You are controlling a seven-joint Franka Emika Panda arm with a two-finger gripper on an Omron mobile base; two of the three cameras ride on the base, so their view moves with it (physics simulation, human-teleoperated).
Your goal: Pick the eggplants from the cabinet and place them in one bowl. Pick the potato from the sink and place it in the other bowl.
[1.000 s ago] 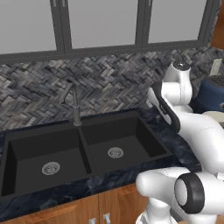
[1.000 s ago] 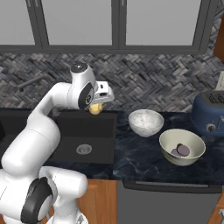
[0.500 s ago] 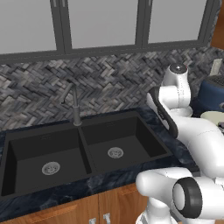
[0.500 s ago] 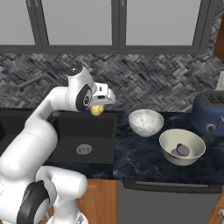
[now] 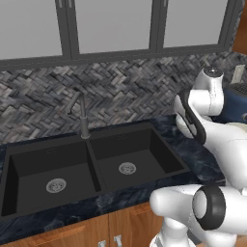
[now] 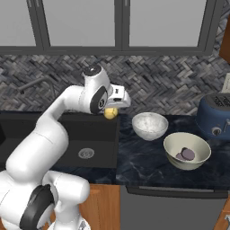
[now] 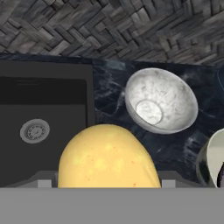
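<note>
Eggplants (image 6: pixel 185 155) in cream bowl (image 6: pixel 169 148); white bowl (image 6: pixel 149 125) bare; pincer (image 6: pixel 112 112) gripping potato (image 7: pixel 107 158).

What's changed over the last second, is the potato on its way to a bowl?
The gripper, shut on the potato, has carried it a little rightward from over the sink toward the grey-white bowl. Nothing was let go. Both bowls and the eggplants in the cream bowl stayed put.

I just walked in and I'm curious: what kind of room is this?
A kitchen, rendered rather than real: a black double-basin sink with a curved grey tap, a herringbone stone backsplash, and wooden base cabinets.
</note>
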